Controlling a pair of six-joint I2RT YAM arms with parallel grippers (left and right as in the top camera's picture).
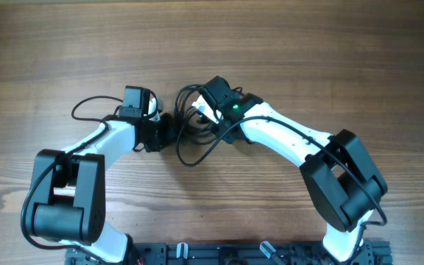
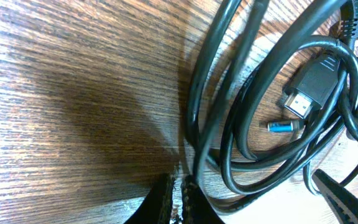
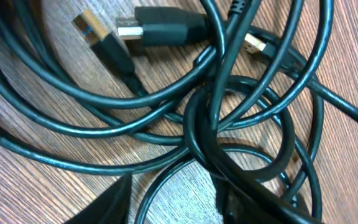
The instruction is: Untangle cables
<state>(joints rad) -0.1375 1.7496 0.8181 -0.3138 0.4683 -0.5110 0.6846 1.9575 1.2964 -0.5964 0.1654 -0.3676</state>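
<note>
Overhead: tangled cables (image 1: pixel 186 124) at mid-table (image 1: pixel 308 59), with loose loops trailing toward the near edge. Left gripper (image 1: pixel 162 134) at the tangle's left side, right gripper (image 1: pixel 203 112) over its top. Jaw gaps hidden from here.

Left wrist: cables (image 2: pixel 194 112) looped just ahead of the left gripper (image 2: pixel 177 198). Jaws closed to a thin slit, one strand running down to the tips; cannot tell if it is pinched. Flat black plug (image 2: pixel 312 90) and small blue-tipped plug (image 2: pixel 283 126) inside the loops.

Right wrist: right gripper (image 3: pixel 176 202) part open, fingers either side of crossed cables (image 3: pixel 194 134). Three plug ends up top, among them a black plug (image 3: pixel 166 25).
</note>
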